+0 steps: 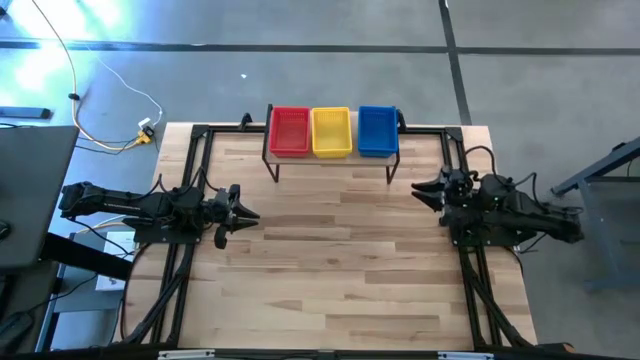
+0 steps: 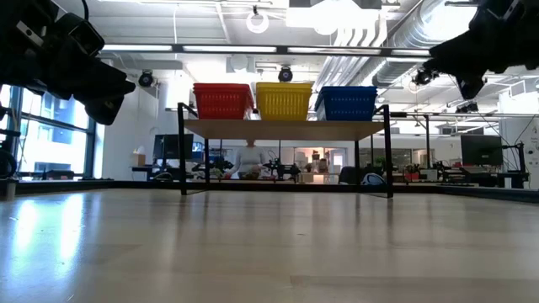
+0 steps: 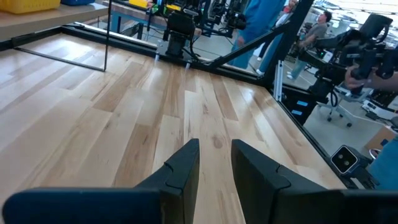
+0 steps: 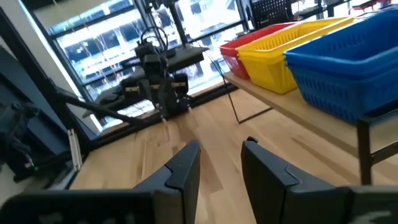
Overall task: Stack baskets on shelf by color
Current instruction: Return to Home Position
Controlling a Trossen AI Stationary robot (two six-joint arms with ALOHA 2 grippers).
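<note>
Looking down, we see red plastic mesh baskets [image 1: 290, 131], yellow plastic mesh baskets [image 1: 332, 132] and blue plastic mesh baskets [image 1: 378, 130] side by side on the low light-wood plank shelf [image 2: 286, 130]. Our left gripper [image 1: 248, 212] and right gripper [image 1: 420, 190] hover well apart from it, fingers slightly spread, holding nothing.

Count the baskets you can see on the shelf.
3: red basket at the shelf's left end, yellow basket middle, blue basket right end. More may be nested inside, hidden.
</note>
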